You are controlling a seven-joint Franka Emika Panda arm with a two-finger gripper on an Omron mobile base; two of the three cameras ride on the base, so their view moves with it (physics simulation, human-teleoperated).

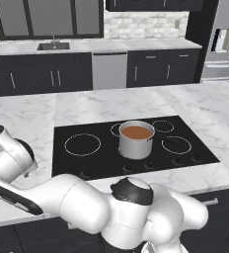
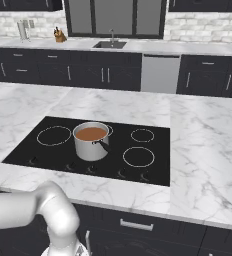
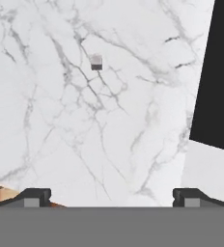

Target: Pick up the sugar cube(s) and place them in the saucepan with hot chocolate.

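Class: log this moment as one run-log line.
gripper: open, above marble counter | sugar cube: on counter, untouched | saucepan: on cooktop

Silver saucepan (image 1: 135, 143) (reddish-brown inside); seemingly grey-white cube (image 3: 96, 61).

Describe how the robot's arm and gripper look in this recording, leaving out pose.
The glossy white arm is built of rounded, bulbous segments joined by dark grey to black joint caps, with a black band along one link. No cables or markings show. In the hand view, the two-finger gripper has small dark grey finger tips, blocky with lighter grey faces.
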